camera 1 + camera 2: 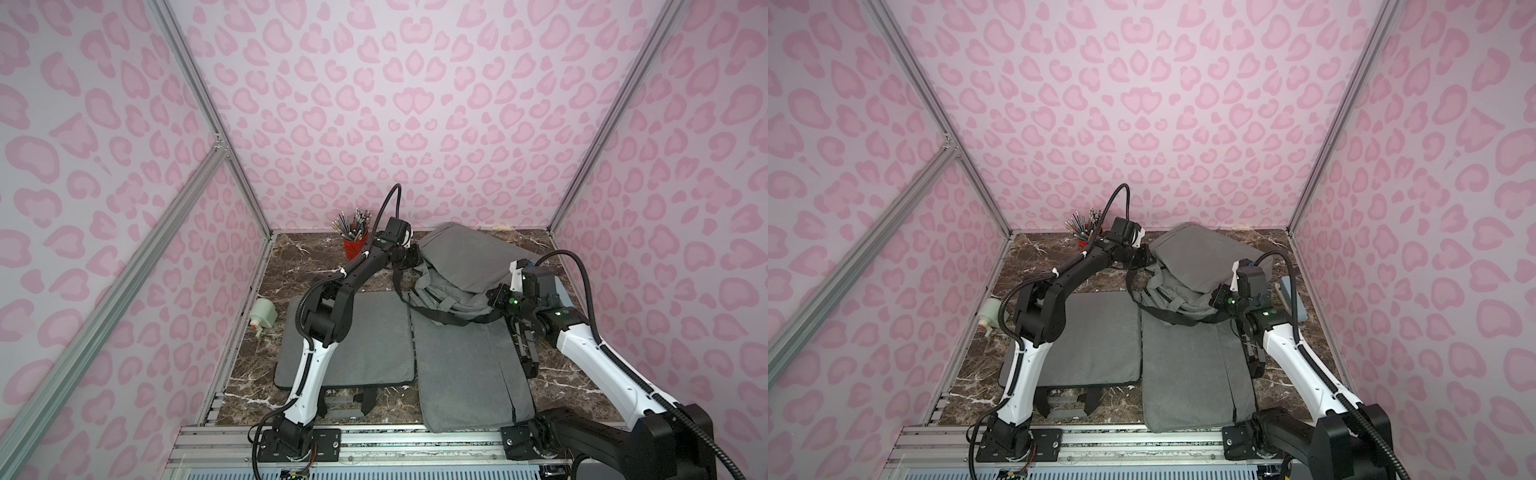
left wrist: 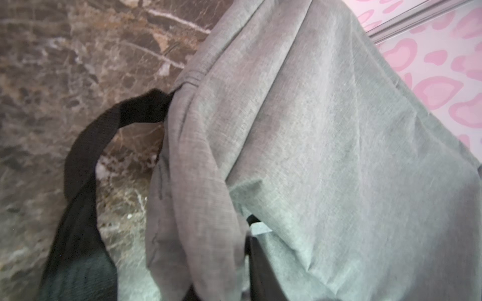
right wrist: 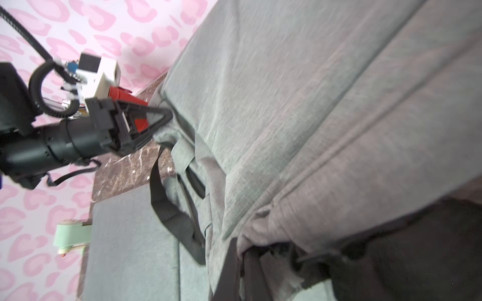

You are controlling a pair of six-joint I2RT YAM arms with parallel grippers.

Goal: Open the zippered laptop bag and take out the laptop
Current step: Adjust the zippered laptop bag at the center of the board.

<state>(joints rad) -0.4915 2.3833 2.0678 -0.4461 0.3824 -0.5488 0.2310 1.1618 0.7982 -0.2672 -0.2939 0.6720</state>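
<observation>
The grey laptop bag [image 1: 457, 266] with black straps [image 1: 453, 318] lies crumpled at the back of the marble table, partly lifted. No laptop shows in any view. My left gripper [image 1: 415, 259] is against the bag's far left edge. A fold of grey fabric [image 2: 208, 208] lies beside its dark finger [image 2: 260, 265], but whether it is pinched is unclear. My right gripper [image 1: 494, 299] is at the bag's near right corner. Its fingers [image 3: 227, 276] are close together on the bag's cloth, next to a strap. The left gripper [image 3: 164, 117] also shows in the right wrist view, touching the bag [image 3: 313, 104].
Two flat grey padded sleeves lie in front of the bag, one on the left [image 1: 357, 340] and one on the right [image 1: 469, 370]. A red cup of pencils [image 1: 355, 245] stands at the back left. A pale green object [image 1: 264, 313] sits by the left wall.
</observation>
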